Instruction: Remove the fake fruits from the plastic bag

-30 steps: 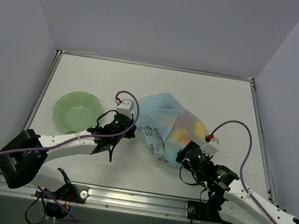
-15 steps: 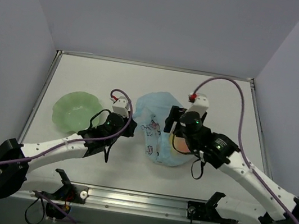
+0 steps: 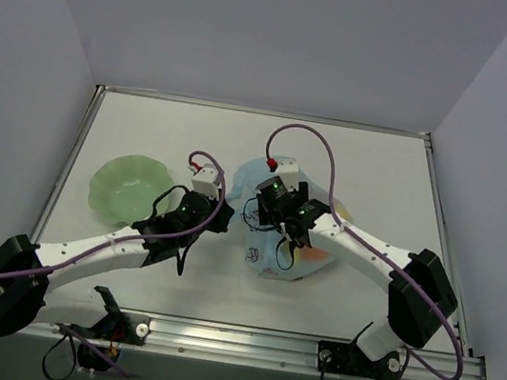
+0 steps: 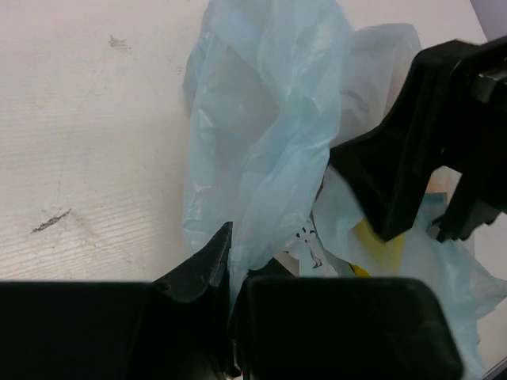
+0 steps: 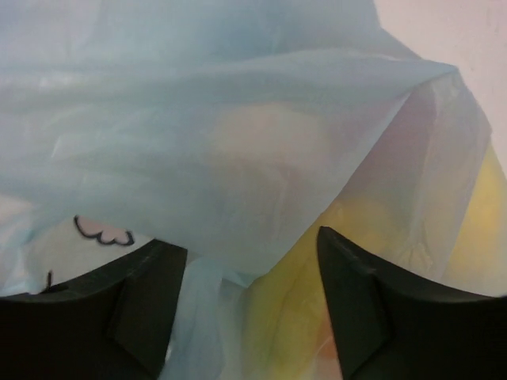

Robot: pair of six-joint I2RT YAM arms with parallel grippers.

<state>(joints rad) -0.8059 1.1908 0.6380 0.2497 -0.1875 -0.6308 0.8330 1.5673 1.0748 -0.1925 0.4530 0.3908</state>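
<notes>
Plainly the plastic bag (image 3: 268, 253) is thin, slippery film, slumped mid-table between the arms. The left gripper (image 4: 232, 273) pinches a fold at its left side, and the right gripper (image 5: 245, 269) hangs spread wide over it. The fake fruits (image 5: 273, 146) inside look light, hard and glossy. One is perhaps peach-pink, blurred by film. They are best gripped across the middle, clear of the film.

The plastic bag (image 4: 261, 119) is thin, crinkly, translucent pale-blue film with a soft sheen. The fake fruits (image 5: 380, 237) show through it as smooth yellow. The worktop (image 4: 79, 119) is matt white, faintly grained and scuffed. The plate (image 3: 128, 188), at nine o'clock from the bag, looks smooth and slightly glossy. The left pincer (image 4: 235, 269) and right pincer (image 5: 249, 269) are matt black.
</notes>
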